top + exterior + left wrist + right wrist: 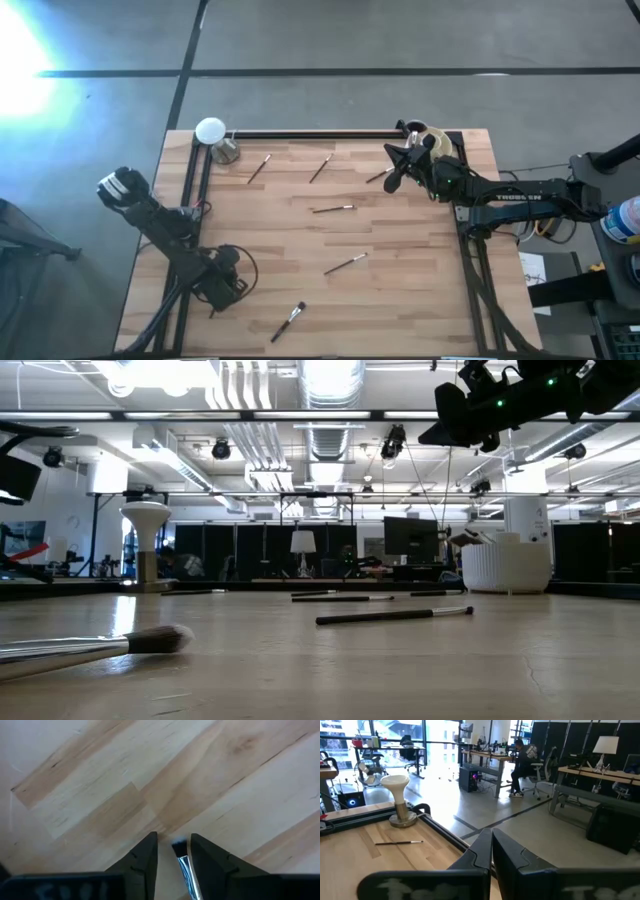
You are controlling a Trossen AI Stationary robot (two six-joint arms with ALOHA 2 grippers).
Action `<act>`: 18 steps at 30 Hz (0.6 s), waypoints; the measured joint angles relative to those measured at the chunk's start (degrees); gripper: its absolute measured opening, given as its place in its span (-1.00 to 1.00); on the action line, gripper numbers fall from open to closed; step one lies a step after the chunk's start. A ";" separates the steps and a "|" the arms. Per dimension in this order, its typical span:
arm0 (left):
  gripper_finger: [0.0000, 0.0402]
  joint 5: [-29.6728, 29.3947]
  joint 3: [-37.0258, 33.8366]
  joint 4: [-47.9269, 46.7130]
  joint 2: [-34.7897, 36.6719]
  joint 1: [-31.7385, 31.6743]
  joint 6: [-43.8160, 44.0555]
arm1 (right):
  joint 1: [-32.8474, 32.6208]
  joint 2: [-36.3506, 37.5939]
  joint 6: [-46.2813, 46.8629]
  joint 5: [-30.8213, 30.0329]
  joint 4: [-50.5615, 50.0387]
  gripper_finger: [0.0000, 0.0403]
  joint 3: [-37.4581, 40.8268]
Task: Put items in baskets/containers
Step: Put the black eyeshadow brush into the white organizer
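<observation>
Several thin brushes lie flat on the wooden table: one (260, 168), another (320, 170), one at mid-table (333, 209), one (345, 264), and a fluffy-headed one (288, 322) near the front edge. The cream-white cup (432, 140) stands at the far right, partly under the right arm. My left gripper (225, 283) points down at the near left and is open. Its fingers stand on either side of a brush's dark bristle tip (178, 849), which lies closer to one finger. My right gripper (490, 834) is shut and level, and hovers beside the cup.
A white funnel-shaped bulb on a brass-coloured stand (212, 132) sits at the far left corner. A black rail (300, 133) runs along the far edge, with dark frame bars down both sides. Bare wood lies between the brushes at mid-table.
</observation>
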State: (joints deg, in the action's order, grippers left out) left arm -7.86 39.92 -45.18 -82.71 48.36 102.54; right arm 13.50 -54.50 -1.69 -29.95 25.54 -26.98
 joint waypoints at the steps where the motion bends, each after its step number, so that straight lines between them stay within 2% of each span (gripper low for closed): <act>1: -0.45 -0.02 -0.42 0.48 0.10 0.00 0.09 | 0.00 0.00 0.00 0.00 0.00 -0.96 0.00; 6: -0.56 0.01 -1.93 1.31 0.19 0.63 1.82 | 0.00 0.00 -0.02 -0.02 0.00 -0.96 0.00; 13: -0.96 -0.23 -1.86 0.86 0.26 1.32 -0.62 | 0.00 0.00 -0.28 -0.02 0.04 -0.96 0.00; 18: -0.99 -4.09 1.08 -1.72 1.79 1.25 -4.12 | 0.00 0.00 -0.24 -0.02 0.09 -0.96 0.00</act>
State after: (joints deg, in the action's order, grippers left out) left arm -11.95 41.01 -46.91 -80.92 49.61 98.42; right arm 13.50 -54.50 -1.93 -29.98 25.63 -26.98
